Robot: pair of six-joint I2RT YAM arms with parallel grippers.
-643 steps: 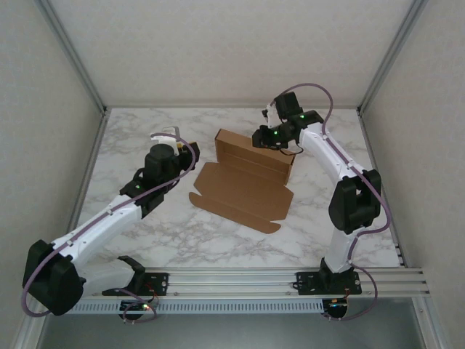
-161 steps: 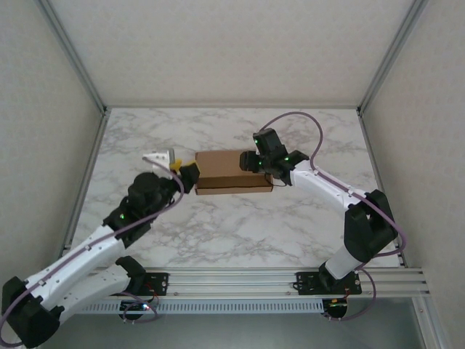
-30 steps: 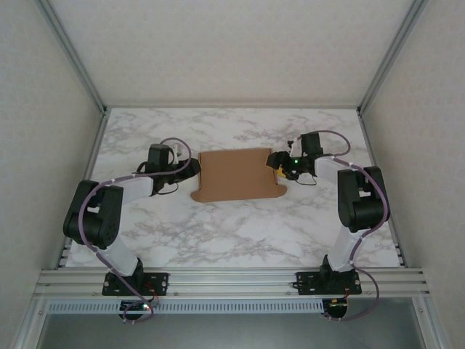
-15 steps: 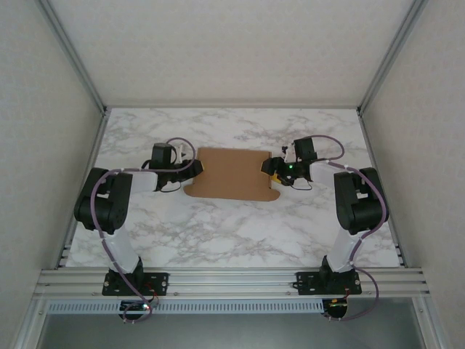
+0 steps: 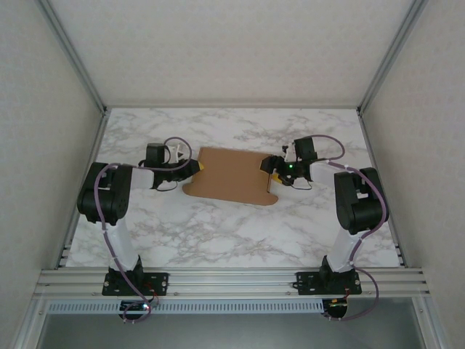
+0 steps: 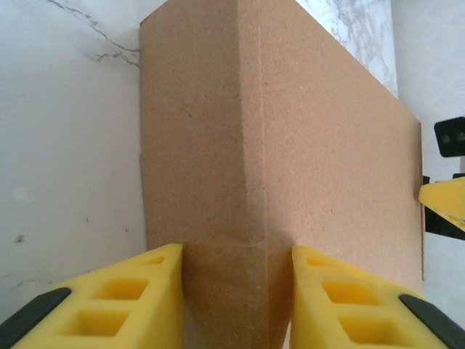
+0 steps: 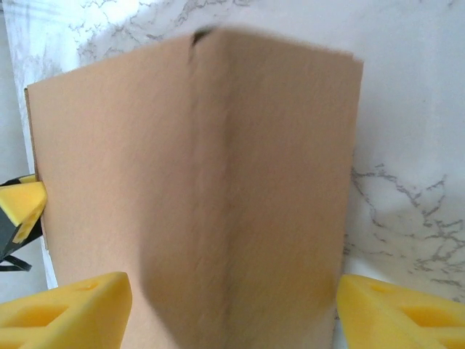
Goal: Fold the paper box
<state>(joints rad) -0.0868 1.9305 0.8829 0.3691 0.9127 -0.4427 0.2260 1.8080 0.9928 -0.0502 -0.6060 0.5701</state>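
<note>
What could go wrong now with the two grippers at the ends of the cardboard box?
The left gripper pinches the box on a folded corner where the cardboard looks dented; more squeeze could crush it. The right gripper stands wide around the other end, with no clear hold, so that side might sag or swing.

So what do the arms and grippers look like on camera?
Both arms match: the left arm and right arm have white links and chunky black joints, each trailing a purple cable. Green lights glow on the right wrist. The left gripper and right gripper carry bright yellow fingers with moulded hollow cells and black trim.
</note>
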